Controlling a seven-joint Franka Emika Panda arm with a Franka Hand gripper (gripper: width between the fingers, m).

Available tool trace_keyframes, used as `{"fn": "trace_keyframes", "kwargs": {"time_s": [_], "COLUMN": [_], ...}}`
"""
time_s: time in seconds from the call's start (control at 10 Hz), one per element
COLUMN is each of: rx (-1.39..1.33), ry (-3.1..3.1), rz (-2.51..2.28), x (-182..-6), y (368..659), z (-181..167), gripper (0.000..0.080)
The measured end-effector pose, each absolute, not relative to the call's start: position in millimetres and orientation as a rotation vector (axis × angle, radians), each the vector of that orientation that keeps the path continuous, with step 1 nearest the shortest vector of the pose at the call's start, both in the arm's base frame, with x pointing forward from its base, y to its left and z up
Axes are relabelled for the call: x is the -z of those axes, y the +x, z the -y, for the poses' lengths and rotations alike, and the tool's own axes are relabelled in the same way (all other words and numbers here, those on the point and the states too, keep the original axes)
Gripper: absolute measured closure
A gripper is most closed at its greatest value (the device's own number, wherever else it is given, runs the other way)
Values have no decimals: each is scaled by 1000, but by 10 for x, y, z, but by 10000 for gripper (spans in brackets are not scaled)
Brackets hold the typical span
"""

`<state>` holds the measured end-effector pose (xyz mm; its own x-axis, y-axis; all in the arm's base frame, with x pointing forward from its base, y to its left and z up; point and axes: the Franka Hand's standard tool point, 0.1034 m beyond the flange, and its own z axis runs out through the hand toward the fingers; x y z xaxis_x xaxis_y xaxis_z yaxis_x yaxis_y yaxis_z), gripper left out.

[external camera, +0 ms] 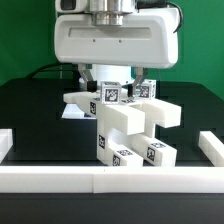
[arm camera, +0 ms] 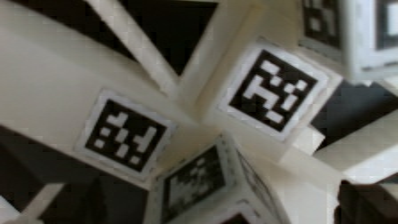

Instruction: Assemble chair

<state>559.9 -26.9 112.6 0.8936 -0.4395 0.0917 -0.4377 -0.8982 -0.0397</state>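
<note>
The chair stands in the middle of the black counter, close to the white rail along the front edge. Many of its chunky white blocks look joined already, stacked up into one blocky shape with little black-and-white tags on the sides. I think most of the building is done, but I cannot tell which pieces are still missing or loose. The claw sits right above the top of the chair, under the big white robot head, and its two fingers are spread wide apart with nothing held between them. The wrist view is very close and shows only white blocks and big tags. More white rails sit at the sides. Behind the counter is a plain green wall.
</note>
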Motion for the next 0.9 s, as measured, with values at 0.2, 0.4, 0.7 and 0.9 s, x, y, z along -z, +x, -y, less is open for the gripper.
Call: {"fn": "trace_keyframes", "kwargs": {"time_s": [0.2,0.4,0.7,0.9], "rx": [155,155,154,154], "ry": [-3075,-3120,-3141,-3141], "rz": [-557,-330,-159,-167], "x": [-1126,-1126,-1126,-1125], "y": [5598,5597,5595,5595], "z": [277,296,321,321], "gripper": [151,151,198,374]}}
